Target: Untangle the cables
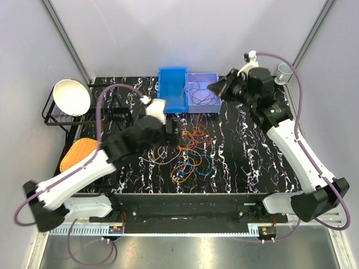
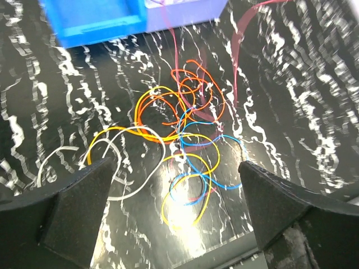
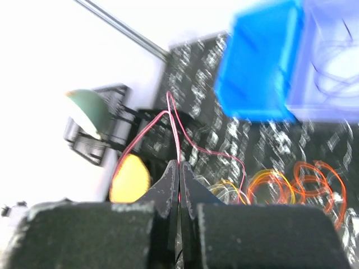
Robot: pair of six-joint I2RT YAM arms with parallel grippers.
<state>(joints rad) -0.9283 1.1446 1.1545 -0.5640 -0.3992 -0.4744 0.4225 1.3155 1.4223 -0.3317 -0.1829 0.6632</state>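
left gripper spread wide over cables | right gripper clenched on red cable, just right of centre

**Robot laboratory test cell.** Evidence:
- plain pale wall panels joined by metal struts, enclosing single black marbled table
- left arm and right arm, white and black, bolted to near edge, purple hoses running along them
- staged props: blue bin, clear bin, dish rack with bowl, loose coloured cables
- slotted rail and wiring exposed at front
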